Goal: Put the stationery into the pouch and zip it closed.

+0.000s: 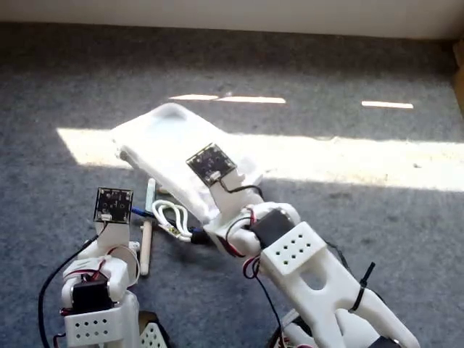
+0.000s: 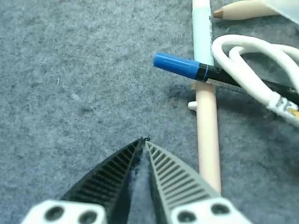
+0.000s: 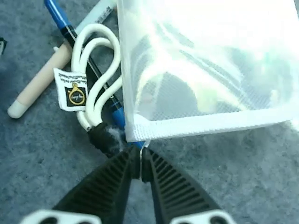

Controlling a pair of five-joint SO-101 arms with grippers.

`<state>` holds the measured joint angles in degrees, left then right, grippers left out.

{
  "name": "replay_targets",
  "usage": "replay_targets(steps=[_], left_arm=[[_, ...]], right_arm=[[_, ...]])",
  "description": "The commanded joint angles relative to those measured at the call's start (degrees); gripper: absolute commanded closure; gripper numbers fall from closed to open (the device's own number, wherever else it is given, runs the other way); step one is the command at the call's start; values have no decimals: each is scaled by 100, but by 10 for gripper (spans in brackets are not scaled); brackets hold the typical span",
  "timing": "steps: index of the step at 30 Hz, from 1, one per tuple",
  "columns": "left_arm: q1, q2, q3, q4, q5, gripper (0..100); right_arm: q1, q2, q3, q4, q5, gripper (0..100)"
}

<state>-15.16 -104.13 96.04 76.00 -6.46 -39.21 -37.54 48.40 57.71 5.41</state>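
Note:
A translucent white mesh pouch (image 1: 174, 148) lies on the grey carpet, with dark shapes showing through its wall (image 3: 196, 70). My right gripper (image 3: 140, 150) is shut, its tips just beside the corner of the pouch's white hem (image 3: 187, 125). Beside that corner lie a coiled white cable (image 3: 96, 70) with a paper tag, a blue-capped pen (image 2: 187, 67), a cream pen (image 2: 208, 135) and a pale blue pen (image 2: 202, 28). My left gripper (image 2: 144, 141) is shut and empty, low over the carpet just beside the cream pen (image 1: 147, 243).
Grey carpet surrounds everything, with a bright sunlit band (image 1: 348, 159) across the middle. A tan pencil tip (image 2: 238, 8) lies by the pouch edge. Open carpet stretches to the left of the pens and behind the pouch.

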Motion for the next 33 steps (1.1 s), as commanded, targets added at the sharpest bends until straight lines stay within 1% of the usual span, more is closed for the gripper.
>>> replay_targets(steps=[1,4,7,8,10,12,16,18,22,24,28,33], left_arm=[[-22,-57,110,26,-26,993],[-22,-57,110,26,-26,993],[-22,-57,110,26,-26,993],[-22,-57,110,26,-26,993],[-22,-57,110,26,-26,993],[-22,-57,110,26,-26,993],[-22,-57,110,26,-26,993],[-22,-57,110,26,-26,993],[-22,-57,110,26,-26,993],[-22,-57,110,26,-26,993],[-22,-57,110,26,-26,993],[-22,-57,110,26,-26,993]], right_arm=[[286,-215,-813,505,97,993],[382,-215,-1051,549,70,985],[444,-215,-1051,585,26,914],[488,-215,-1051,620,-141,889],[505,-215,-1095,875,-738,848],[418,-215,-1103,1095,-1468,832],[-127,-224,-1103,1165,-3191,830],[-488,-224,-1095,1147,-3692,829],[-1112,-207,-1051,1130,-4070,829],[-1279,-207,-1051,1024,-4299,829],[-1349,-92,-875,664,-4527,829],[-1358,778,-699,356,-4958,828]])
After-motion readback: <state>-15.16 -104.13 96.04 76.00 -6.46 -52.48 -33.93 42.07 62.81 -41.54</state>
